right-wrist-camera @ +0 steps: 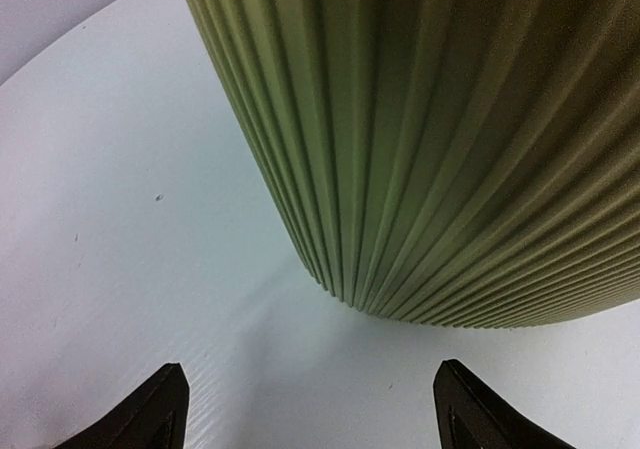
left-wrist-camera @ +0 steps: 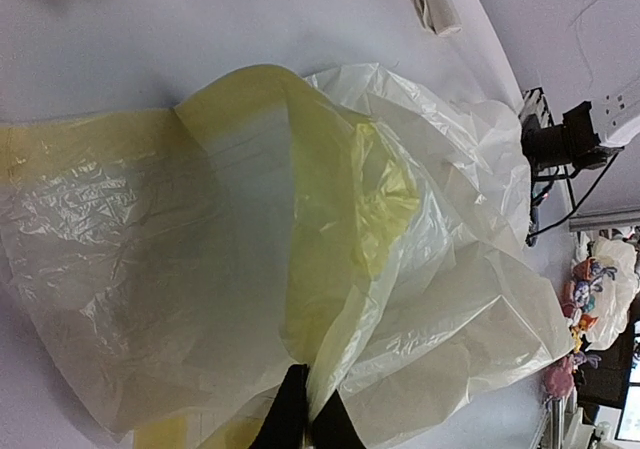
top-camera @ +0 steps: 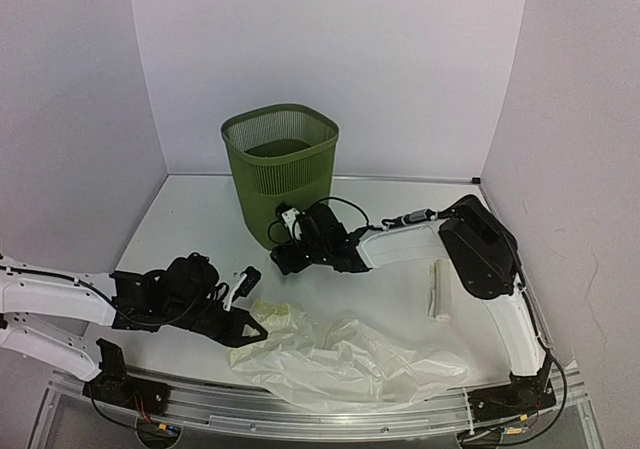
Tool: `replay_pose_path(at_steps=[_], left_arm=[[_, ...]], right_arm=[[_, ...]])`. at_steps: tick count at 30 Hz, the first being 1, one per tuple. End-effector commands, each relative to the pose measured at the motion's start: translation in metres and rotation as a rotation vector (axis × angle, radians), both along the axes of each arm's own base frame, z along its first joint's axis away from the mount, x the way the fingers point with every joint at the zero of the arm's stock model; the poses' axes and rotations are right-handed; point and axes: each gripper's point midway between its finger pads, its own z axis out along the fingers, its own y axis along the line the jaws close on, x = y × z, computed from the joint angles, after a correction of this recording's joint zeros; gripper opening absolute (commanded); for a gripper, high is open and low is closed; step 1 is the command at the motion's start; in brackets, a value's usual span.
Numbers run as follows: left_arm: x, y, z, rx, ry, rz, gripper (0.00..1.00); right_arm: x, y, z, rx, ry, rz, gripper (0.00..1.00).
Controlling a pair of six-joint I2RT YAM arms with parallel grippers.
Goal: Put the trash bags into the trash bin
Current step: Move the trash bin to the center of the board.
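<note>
**Left end effector pinches the bag**

The left end effector [top-camera: 248, 327] is closed tight on a fold of the crumpled trash bag [top-camera: 350, 364], which lies on the desk [top-camera: 200, 219] at the lower middle of the top view. The right end effector [top-camera: 285, 259] gapes wide and empty near the base of the green trash bin [top-camera: 280, 169], upper centre.

Plain pale walls [top-camera: 400, 59] enclose a white counter [top-camera: 190, 219] on three sides, evenly lit; a metal rail [top-camera: 350, 425] edges its near side.
</note>
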Motion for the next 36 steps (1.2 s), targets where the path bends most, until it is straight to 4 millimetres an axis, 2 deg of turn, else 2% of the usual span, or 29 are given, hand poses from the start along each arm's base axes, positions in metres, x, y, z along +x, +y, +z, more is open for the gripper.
replay_pose_path(at_steps=[1, 4, 6, 8, 9, 12, 14, 16, 20, 22, 25, 28, 33, 36], left_arm=[[0.022, -0.009, 0.037, -0.042, -0.108, 0.055, 0.00], [0.023, -0.010, 0.032, -0.005, -0.120, 0.033, 0.00], [0.018, -0.014, 0.027, 0.016, -0.103, -0.012, 0.00], [0.003, -0.022, 0.020, 0.007, -0.074, -0.116, 0.00], [-0.011, -0.027, 0.016, -0.021, -0.036, -0.199, 0.00], [-0.022, -0.029, 0.001, -0.003, 0.009, -0.269, 0.00], [-0.028, -0.032, 0.000, -0.001, 0.027, -0.314, 0.00], [-0.029, -0.033, 0.000, 0.001, 0.031, -0.333, 0.00], [-0.027, -0.028, -0.002, 0.044, 0.027, -0.323, 0.00], [-0.026, -0.026, 0.000, 0.042, 0.016, -0.313, 0.00], [-0.026, -0.028, 0.006, 0.006, -0.001, -0.307, 0.00], [-0.026, -0.029, 0.008, -0.022, 0.000, -0.302, 0.00], [-0.025, -0.028, 0.007, -0.027, -0.010, -0.288, 0.00], [-0.025, -0.029, 0.008, -0.031, -0.011, -0.290, 0.00]], right_arm=[[0.014, 0.012, 0.027, 0.091, -0.006, 0.024, 0.84], [-0.010, -0.006, 0.029, 0.087, 0.095, 0.024, 0.84], [-0.039, -0.033, 0.028, 0.052, 0.215, 0.001, 0.83], [-0.066, -0.059, 0.025, 0.030, 0.350, -0.056, 0.76], [-0.082, -0.076, 0.023, -0.011, 0.424, -0.093, 0.73], [-0.130, -0.104, 0.017, -0.067, 0.617, -0.118, 0.69], [-0.146, -0.112, 0.025, -0.031, 0.675, -0.134, 0.69], [-0.160, -0.109, 0.039, 0.021, 0.731, -0.100, 0.68], [-0.191, -0.077, 0.061, 0.106, 0.878, 0.106, 0.67], [-0.209, -0.061, 0.061, 0.116, 0.952, 0.196, 0.65], [-0.220, -0.044, 0.064, 0.113, 0.958, 0.261, 0.62], [-0.225, -0.039, 0.067, 0.117, 0.972, 0.284, 0.56], [-0.247, -0.039, 0.058, 0.088, 1.031, 0.317, 0.51], [-0.252, -0.041, 0.056, 0.076, 1.037, 0.315, 0.44]])
